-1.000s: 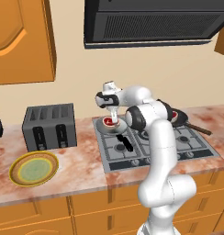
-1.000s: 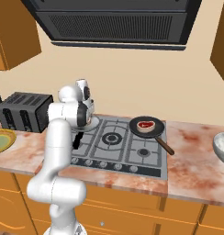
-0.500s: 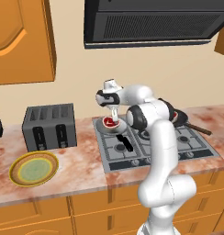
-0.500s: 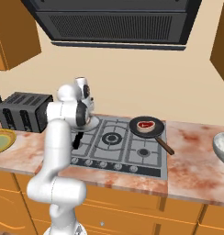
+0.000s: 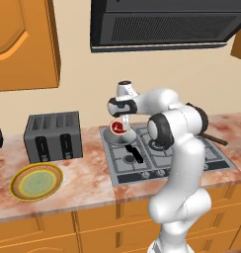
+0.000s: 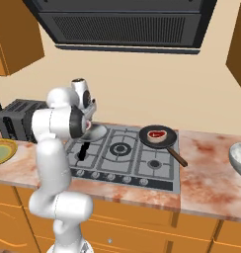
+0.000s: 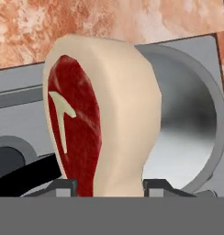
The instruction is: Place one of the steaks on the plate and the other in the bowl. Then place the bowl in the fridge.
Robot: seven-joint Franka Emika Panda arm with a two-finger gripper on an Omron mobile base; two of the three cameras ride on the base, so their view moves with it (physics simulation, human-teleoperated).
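Steak (image 7: 93,133) upright between gripper (image 7: 107,186) fingertips

Red steak (image 7: 81,133) with pale fat edge; yellow-rimmed, dull green plate (image 5: 36,181).

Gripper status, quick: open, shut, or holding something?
Gripper: shut on a steak, gripped on edge between the fingertips, above the silver pan on the stove.

Now closed on the steak (image 7: 100,119) between the gripper (image 7: 109,186) tips, jaws narrower than a second ago; steak lifted slightly above the silver pan (image 7: 192,137), on edge.
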